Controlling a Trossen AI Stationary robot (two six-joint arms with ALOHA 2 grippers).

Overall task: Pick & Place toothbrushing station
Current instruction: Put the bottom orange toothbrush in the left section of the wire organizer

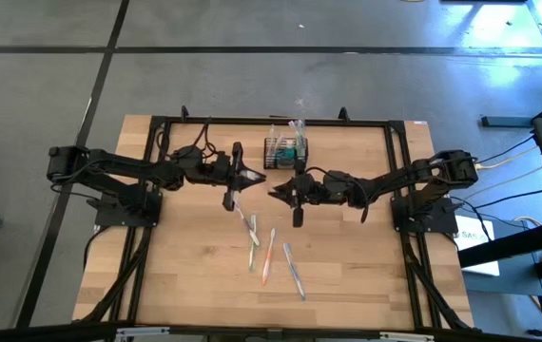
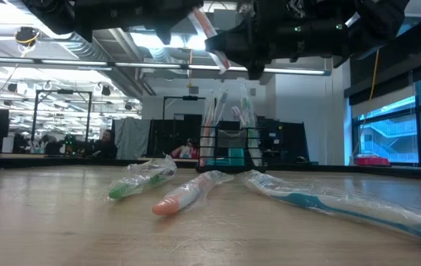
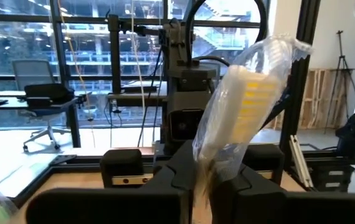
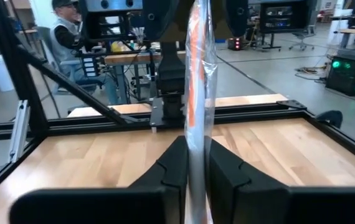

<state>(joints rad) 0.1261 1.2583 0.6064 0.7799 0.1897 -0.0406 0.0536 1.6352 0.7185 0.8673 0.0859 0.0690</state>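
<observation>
left fingers (image 3: 193, 186) pinching wrapped orange toothbrush (image 3: 246, 112) | right fingers (image 4: 193, 168) pinching same wrapped orange toothbrush (image 4: 197, 81) | both just in front of black mesh caddy (image 1: 285, 150) | caddy at surface (image 1: 347, 256) far edge

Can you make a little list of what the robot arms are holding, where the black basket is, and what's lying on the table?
left gripper: shut on a wrapped orange toothbrush, raised above the table
right gripper: shut on the same wrapped orange toothbrush, raised above the table
caddy: at the table's far edge, between the two arms, brushes standing in it
table: light wood
loose toothbrushes: four wrapped ones lying in front of the arms
</observation>
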